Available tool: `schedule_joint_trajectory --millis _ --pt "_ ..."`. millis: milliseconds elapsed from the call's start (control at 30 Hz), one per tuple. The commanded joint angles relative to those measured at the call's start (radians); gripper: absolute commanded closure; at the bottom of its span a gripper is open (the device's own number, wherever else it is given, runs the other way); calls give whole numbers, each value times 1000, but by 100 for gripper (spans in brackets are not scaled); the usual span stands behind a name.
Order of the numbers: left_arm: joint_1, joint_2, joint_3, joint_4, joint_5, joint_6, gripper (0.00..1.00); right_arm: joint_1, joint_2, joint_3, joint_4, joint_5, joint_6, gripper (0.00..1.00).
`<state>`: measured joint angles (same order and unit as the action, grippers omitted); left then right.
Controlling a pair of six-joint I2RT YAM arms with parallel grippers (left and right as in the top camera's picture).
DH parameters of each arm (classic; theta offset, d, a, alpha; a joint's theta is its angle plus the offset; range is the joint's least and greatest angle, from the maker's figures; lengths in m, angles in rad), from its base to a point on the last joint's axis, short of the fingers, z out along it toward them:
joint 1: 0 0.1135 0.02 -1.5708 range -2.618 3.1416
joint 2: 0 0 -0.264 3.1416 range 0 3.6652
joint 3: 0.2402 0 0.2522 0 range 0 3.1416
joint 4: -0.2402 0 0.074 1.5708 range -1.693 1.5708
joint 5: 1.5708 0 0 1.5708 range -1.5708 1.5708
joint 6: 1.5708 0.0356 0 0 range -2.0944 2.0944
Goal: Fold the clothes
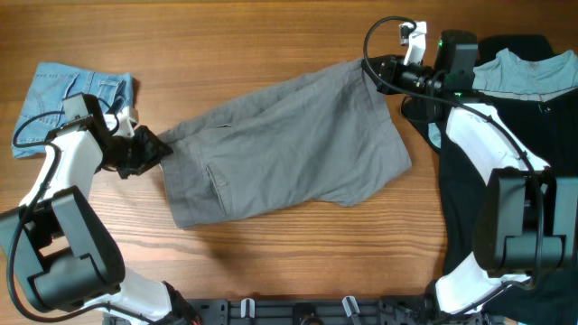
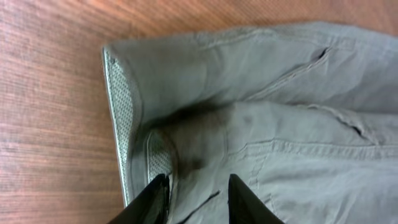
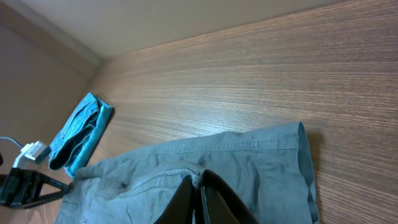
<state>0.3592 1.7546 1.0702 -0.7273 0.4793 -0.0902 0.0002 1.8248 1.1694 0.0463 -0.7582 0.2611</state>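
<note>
The grey pants (image 1: 289, 144) are spread across the middle of the table, with the far right corner held up and the waistband end at the left. My left gripper (image 1: 153, 149) is at that left end. In the left wrist view, its fingers (image 2: 198, 199) are closing on a bunched fold of the pants (image 2: 298, 124) beside the turned-over waistband. My right gripper (image 1: 372, 68) is at the far right corner of the pants. In the right wrist view, its fingers (image 3: 200, 186) are shut together, pinching a small ridge of the pants (image 3: 249, 168).
Folded light-blue denim shorts (image 1: 72, 95) lie at the far left and also show in the right wrist view (image 3: 81, 134). A black garment (image 1: 560, 117) with a pale-blue shirt (image 1: 533, 72) on it lies at the right edge. Bare wooden table (image 1: 226, 45) surrounds the pants.
</note>
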Motion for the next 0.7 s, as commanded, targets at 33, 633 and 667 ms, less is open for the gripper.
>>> schedule_joint_trajectory --millis 33,633,667 --pt "-4 13 -6 67 29 -3 70 2 -11 9 5 11 3 95" --pt "192 -169 -5 13 106 -3 96 48 -9 9 84 97 35 95" --pt "178 -165 -6 3 112 -2 72 61 -8 9 71 133 35 95"
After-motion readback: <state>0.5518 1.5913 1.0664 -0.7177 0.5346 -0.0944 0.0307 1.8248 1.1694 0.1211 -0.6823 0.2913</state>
